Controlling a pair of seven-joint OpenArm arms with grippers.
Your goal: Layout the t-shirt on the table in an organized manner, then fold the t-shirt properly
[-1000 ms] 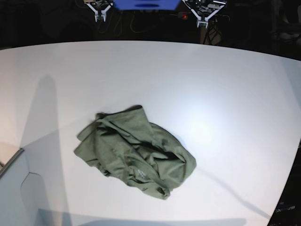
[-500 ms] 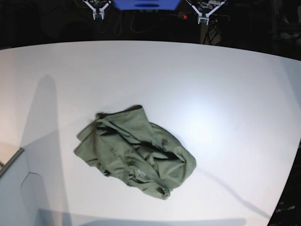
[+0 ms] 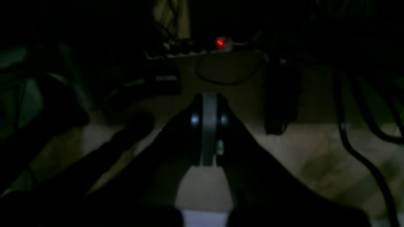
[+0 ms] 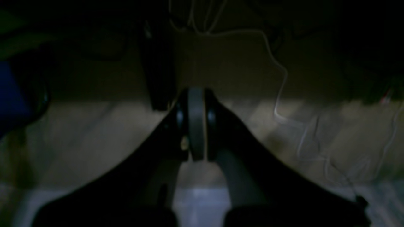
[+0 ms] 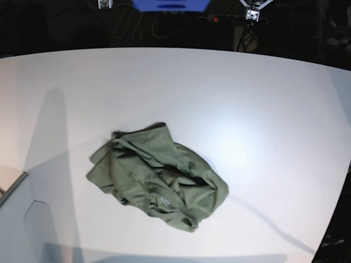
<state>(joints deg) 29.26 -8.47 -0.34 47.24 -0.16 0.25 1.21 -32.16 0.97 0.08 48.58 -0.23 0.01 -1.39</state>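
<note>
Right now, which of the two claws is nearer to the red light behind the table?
The left claw, at the top right of the base view; the red light glows beside it. The right claw is far off.

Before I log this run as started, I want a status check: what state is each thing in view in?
t-shirt: crumpled in a heap on the table, not laid out, not folded, untouched.
table: bare white top around the shirt.
left gripper: shut, empty, off the table beyond its far edge.
right gripper: shut, empty, off the table beyond its far edge.
red light: lit.
</note>
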